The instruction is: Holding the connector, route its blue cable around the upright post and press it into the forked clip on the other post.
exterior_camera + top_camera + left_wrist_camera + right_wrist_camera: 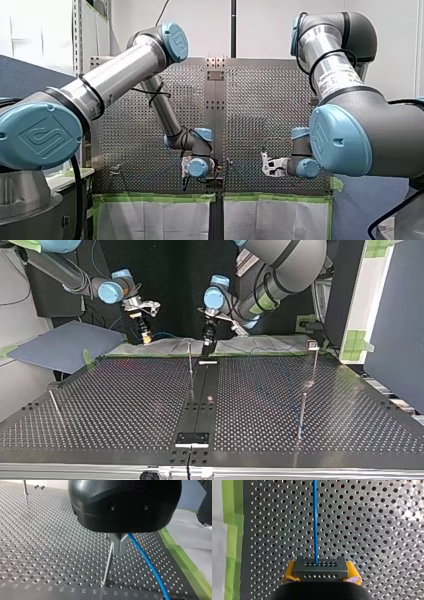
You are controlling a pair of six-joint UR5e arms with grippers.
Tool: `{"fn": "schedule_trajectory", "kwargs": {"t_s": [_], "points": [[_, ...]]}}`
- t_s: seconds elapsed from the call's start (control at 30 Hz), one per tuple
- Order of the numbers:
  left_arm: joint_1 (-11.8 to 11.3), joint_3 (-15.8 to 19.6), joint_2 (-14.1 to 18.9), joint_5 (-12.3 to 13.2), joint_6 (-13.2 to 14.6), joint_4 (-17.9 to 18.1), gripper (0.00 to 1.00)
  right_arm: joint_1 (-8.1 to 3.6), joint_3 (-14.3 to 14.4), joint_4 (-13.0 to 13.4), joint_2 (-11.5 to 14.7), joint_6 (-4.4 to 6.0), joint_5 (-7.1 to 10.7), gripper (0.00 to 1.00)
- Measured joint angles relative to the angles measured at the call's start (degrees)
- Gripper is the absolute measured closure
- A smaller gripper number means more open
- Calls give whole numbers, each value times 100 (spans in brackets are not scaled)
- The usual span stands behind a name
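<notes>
1. The connector [321, 566] — a small dark block with rows of holes — is clamped between the yellow pads [289, 573] of my right tool [321, 573], over the perforated tabletop [374, 530].
2. The blue cable [315, 525] leaves the connector's face and runs straight ahead of that tool. It is judged thin, light and limp, so it will go only where it is led and may spring off a bend.
3. My left tool [118, 545] is seen with its metal fingers [121, 543] drawn together, as far as can be made out on the cable itself, just beside the upright post [109, 563]. From there the cable droops toward the tabletop.
4. The connector is judged rigid and the better place to hold — a firm grip across its flat sides is in place. The cable's jacket is probably slick and should be pinched only lightly, so that it can slide.
5. The forked clip [312, 344] sits atop the other post [314, 362] at the top view's right, well apart from both tools. The cable is not yet seated in it.
6. Tension should be kept gentle, since the thin posts look as if they could be bent.
</notes>
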State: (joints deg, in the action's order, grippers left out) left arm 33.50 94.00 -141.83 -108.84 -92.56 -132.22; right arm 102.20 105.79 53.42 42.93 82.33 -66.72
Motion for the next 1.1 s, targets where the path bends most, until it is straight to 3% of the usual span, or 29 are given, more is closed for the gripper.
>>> {"fn": "schedule_trajectory", "kwargs": {"t_s": [0.73,0.9,1.1], "points": [[-32,109,-114,-54,-63,210,100,20,2,-4,-5,24,-16,100],[-41,114,-115,-47,-78,208,100,0,2,38,-12,112,-97,100],[-48,133,-114,-45,-118,215,100,-22,2,182,-48,312,-175,100]]}}
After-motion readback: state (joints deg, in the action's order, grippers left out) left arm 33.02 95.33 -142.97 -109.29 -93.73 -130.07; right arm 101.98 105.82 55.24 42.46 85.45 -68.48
